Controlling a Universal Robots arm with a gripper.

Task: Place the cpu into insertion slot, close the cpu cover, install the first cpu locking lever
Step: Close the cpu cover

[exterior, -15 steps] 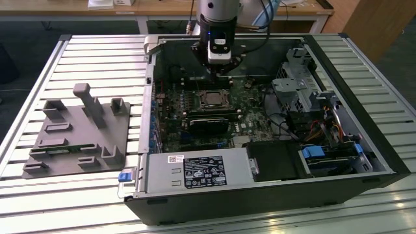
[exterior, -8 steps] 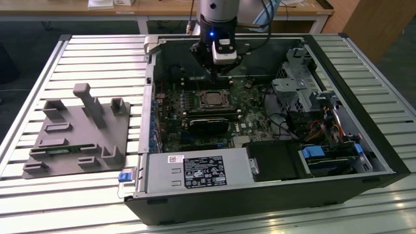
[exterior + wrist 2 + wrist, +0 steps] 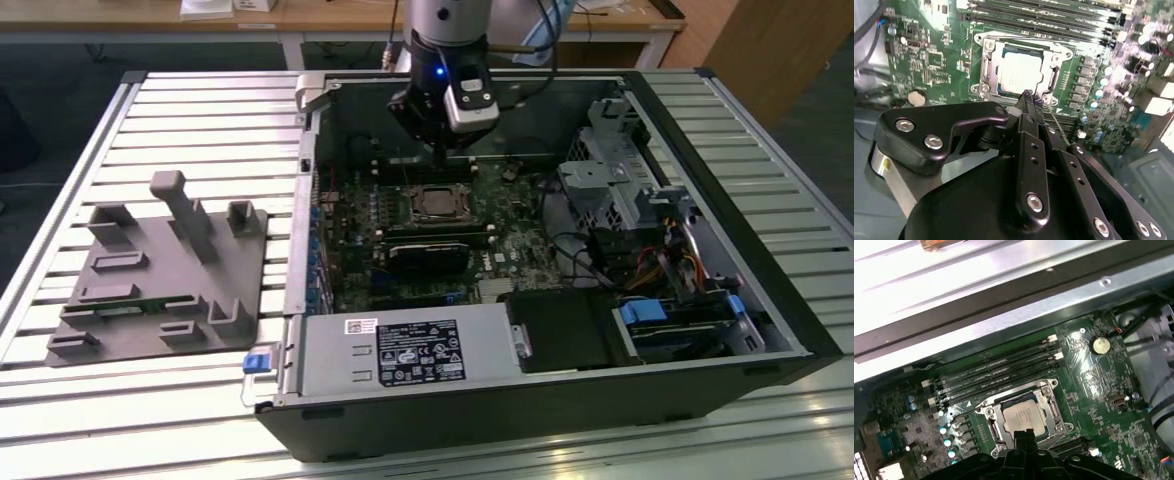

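1. The cpu (image 3: 1021, 74) lay flat inside the insertion slot (image 3: 985, 75), its pale metal face up, so the first step looked done.
2. The cpu cover (image 3: 1063, 53) appeared to lie down over the slot, its silver frame around the chip and the chip showing through the middle opening. I judged the second step done as well.
3. A thin metal rod (image 3: 1053, 119) ran out from the slot's corner nearest the fingers. It may have been the locking lever. Whether it was latched I could not tell, so I counted the lever step as not finished.
4. The gripper (image 3: 1028, 96) hung above the slot with its tip well clear of the board. Its two fingers were pressed together with nothing between them.
5. Around the slot:
   - The long memory sockets (image 3: 999, 370) ran along its far side, between it and the metal case wall (image 3: 1004, 315).
   - A round coin battery (image 3: 1099, 344) sat well apart from it.
   - A row of small capacitors (image 3: 1094, 85) stood near one flank.
6. In the exterior view:
   - A black block (image 3: 427, 255) sat just beside the slot on the board.
   - The power supply (image 3: 400, 355) lay further off.
   - Loose cables (image 3: 641, 265) hung well apart from the slot.
   - A grey fixture tray (image 3: 160, 270) rested outside the case.
7. Nothing lay on the slot itself. The close memory sockets and the case wall left little room on that side.
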